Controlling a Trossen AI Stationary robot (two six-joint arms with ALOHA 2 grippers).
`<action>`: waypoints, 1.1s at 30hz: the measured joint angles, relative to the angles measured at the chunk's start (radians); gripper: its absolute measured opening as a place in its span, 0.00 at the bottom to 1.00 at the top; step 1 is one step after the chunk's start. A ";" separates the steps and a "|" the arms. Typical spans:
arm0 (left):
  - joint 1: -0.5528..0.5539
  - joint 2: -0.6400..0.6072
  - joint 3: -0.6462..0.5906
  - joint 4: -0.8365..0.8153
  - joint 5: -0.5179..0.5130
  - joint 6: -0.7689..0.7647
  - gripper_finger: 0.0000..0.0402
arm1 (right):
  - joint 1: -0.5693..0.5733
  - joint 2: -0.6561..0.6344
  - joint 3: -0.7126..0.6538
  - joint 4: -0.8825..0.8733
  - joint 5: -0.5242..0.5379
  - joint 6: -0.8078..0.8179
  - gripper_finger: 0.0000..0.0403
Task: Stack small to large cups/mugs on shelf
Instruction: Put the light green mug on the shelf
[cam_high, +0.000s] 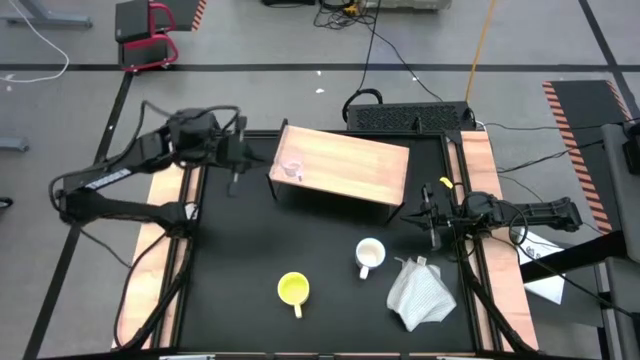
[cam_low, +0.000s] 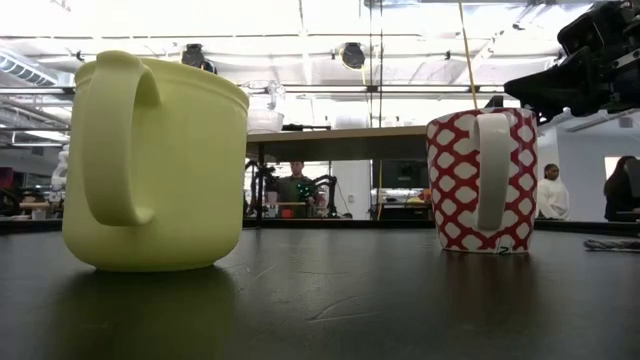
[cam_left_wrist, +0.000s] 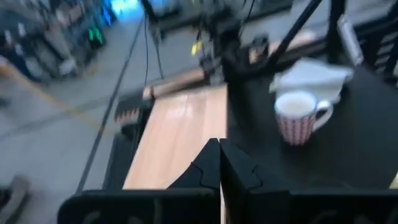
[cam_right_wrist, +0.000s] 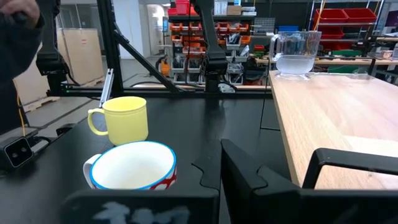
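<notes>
**Clear glass on the shelf, two mugs on the black table**

Clear glass is seen at one end of the light wooden rectangular shelf (cam_high: 345, 165): the small transparent cup (cam_high: 292, 169) stands upright on the board near the corner closest to the left arm, and in the right wrist view it appears at the far end of the board (cam_right_wrist: 297, 53). The shelf is set on short dark legs toward the back of the black table top (cam_high: 240, 270).

The yellow handled mug (cam_high: 293, 290) is placed upright on the table near the front edge, its handle turned toward the front. The white handled mug with a red lattice pattern (cam_high: 369, 255) is set upright just to the right of it, between the yellow mug and a crumpled white cloth (cam_high: 420, 292), and apart from both.

The left gripper (cam_high: 236, 160) is held above the table just beside the shelf's left end, near the glass cup; its fingers (cam_left_wrist: 214, 168) are pressed together with nothing between them. The right gripper (cam_high: 431, 222) is parked at the table's right edge, beside the shelf's right end, its fingers likewise closed and empty.
</notes>
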 joint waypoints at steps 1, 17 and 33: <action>-0.002 -0.025 -0.035 0.046 0.006 -0.009 0.00 | 0.000 0.000 0.000 0.000 0.000 -0.001 0.00; -0.084 -0.235 -0.581 0.643 0.045 -0.192 0.00 | 0.000 0.002 0.000 0.002 0.000 0.000 0.00; -0.218 -0.254 -0.967 1.078 -0.031 -0.219 0.00 | 0.000 0.003 0.000 0.002 0.000 -0.058 0.00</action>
